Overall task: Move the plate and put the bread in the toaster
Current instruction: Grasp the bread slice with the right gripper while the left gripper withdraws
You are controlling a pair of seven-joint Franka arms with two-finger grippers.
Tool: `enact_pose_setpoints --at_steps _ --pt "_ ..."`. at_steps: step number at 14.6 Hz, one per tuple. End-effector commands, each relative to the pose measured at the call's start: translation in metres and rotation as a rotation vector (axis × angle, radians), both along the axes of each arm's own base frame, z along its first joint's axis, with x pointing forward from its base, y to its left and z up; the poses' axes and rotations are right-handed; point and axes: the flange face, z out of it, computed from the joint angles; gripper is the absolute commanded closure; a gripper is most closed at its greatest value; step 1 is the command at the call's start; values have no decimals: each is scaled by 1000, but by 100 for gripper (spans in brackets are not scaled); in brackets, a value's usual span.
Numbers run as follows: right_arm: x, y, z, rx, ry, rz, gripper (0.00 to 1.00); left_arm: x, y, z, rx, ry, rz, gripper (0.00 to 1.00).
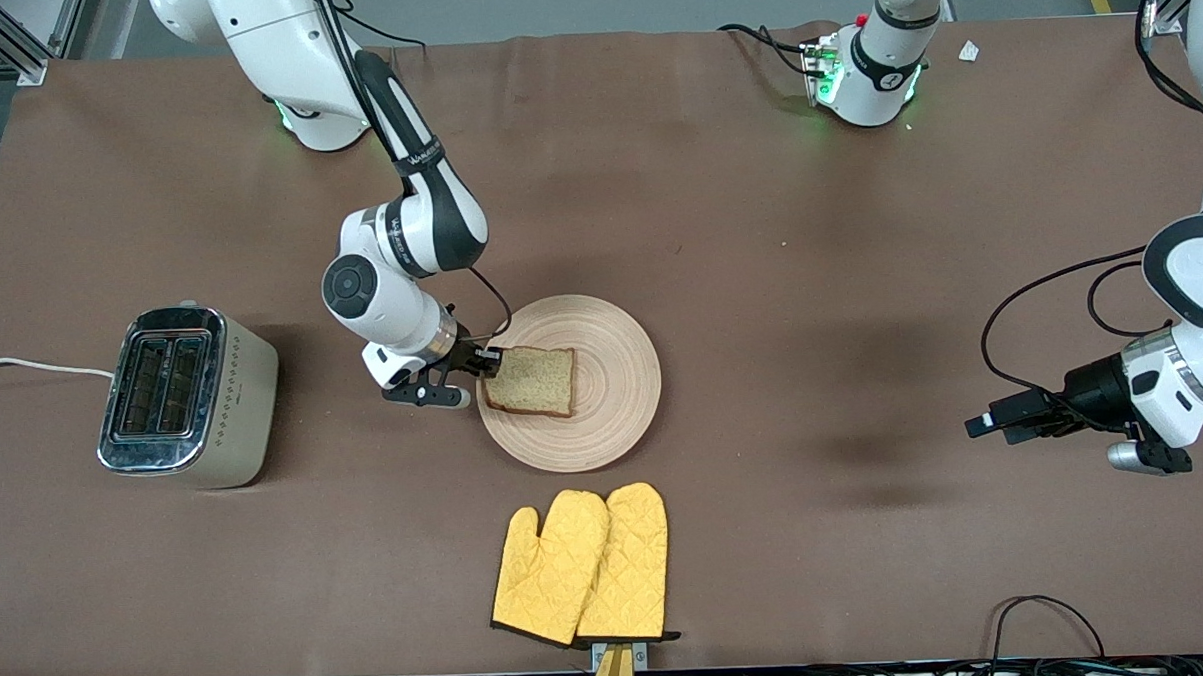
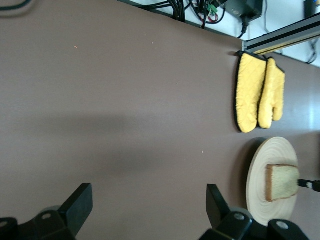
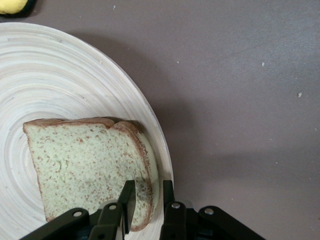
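The bread (image 1: 531, 380) lies on the pale wooden plate (image 1: 619, 417) in the middle of the table. My right gripper (image 1: 489, 362) is at the plate's rim on the toaster side, its fingers closing at the bread's crust edge but not yet gripping it. In the right wrist view the gripper (image 3: 147, 197) is about to pinch the bread (image 3: 85, 160) over the plate (image 3: 60, 65). The cream toaster (image 1: 188, 397) stands toward the right arm's end, slots up and empty. My left gripper (image 1: 985, 423) is open and empty over bare table at the left arm's end (image 2: 148, 192), and is moving. The left wrist view shows the plate (image 2: 260, 170) and bread (image 2: 281, 181) farther off.
A pair of yellow oven mitts (image 1: 585, 569) lies nearer the front camera than the plate, by the table's edge; they also show in the left wrist view (image 2: 260, 92). The toaster's white cord (image 1: 32, 366) runs off the table's end.
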Motion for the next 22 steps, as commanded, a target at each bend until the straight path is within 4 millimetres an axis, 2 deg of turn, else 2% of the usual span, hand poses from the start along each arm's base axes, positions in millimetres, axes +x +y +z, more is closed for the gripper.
enact_pose_setpoints --at_steps 1,4,6,9,11,13,16,18,20,22 --pt "-2 8 -7 -2 -11 -14 71 -11 -11 27 94 27 -27 0" --pt "-2 9 -7 -3 -11 -24 74 -27 -24 68 246 52 -67 0" --pt "-4 13 -7 -2 -13 -18 78 -39 -45 87 297 88 -75 0" --pt "-8 20 -8 -4 -27 -9 92 -58 -69 125 401 109 -52 0" --pt "-7 20 -9 -5 -22 -24 95 -72 -93 146 466 100 -80 0" --pt "-8 21 -8 -3 -17 -34 97 -87 -92 168 533 113 -68 0" --pt "-6 20 -5 -6 -7 -28 99 -108 -76 194 592 150 -36 0" --pt "-4 24 4 -5 36 -6 99 -117 -77 212 607 129 -26 0" --pt "5 19 23 -2 85 -3 99 -128 -80 229 613 111 -24 0" --pt "18 17 53 -35 139 27 99 -137 -81 234 610 142 -36 0"
